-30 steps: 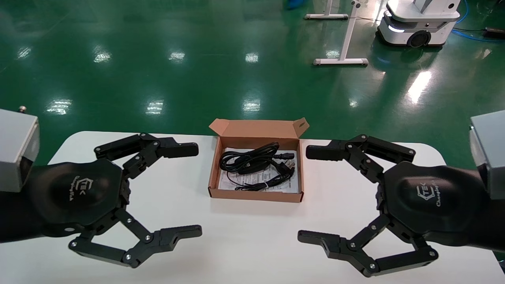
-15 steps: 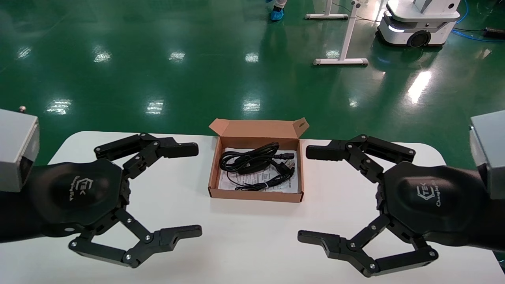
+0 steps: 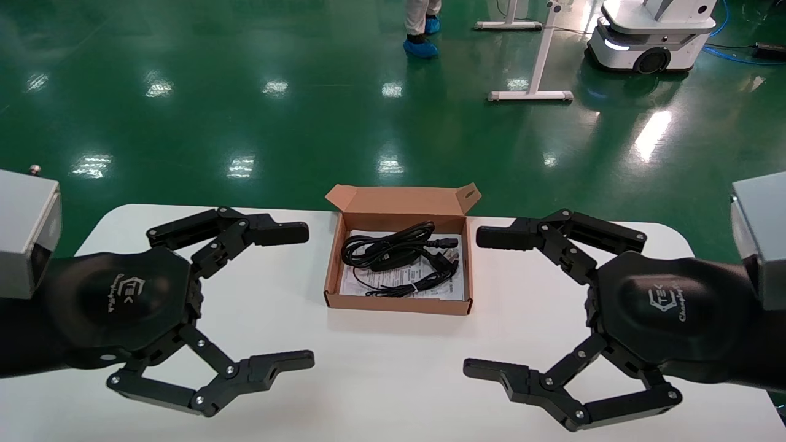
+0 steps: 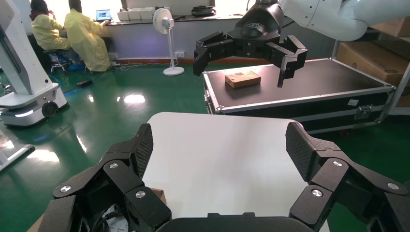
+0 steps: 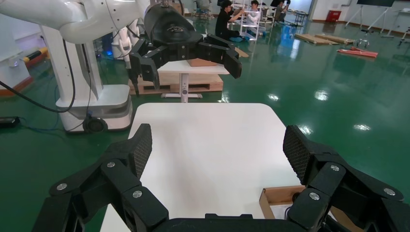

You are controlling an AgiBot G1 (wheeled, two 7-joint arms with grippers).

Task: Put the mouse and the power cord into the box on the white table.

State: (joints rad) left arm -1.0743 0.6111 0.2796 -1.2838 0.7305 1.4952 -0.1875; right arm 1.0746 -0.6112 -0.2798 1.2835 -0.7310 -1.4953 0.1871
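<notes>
Two black cables, the power cord (image 3: 393, 244) and the mouse's thin bundled cable (image 3: 405, 283), already lie inside the box (image 3: 399, 305) on the tabletop (image 3: 381, 368); the mouse body is not discernible. Left claw (image 3: 295, 298) and right claw (image 3: 485, 302) flank it, spread apart, empty; little seems left.

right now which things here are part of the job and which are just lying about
Job: shallow brown cardboard box; thick black coiled power cord; thin black mouse cable, mouse itself hidden; large white table; open left hand; open right hand.

Around: white wheeled robot base; white stand.

Glossy green floor (image 3: 245, 92), white stand legs (image 3: 531, 95), wheeled white robot base (image 3: 651, 37)
</notes>
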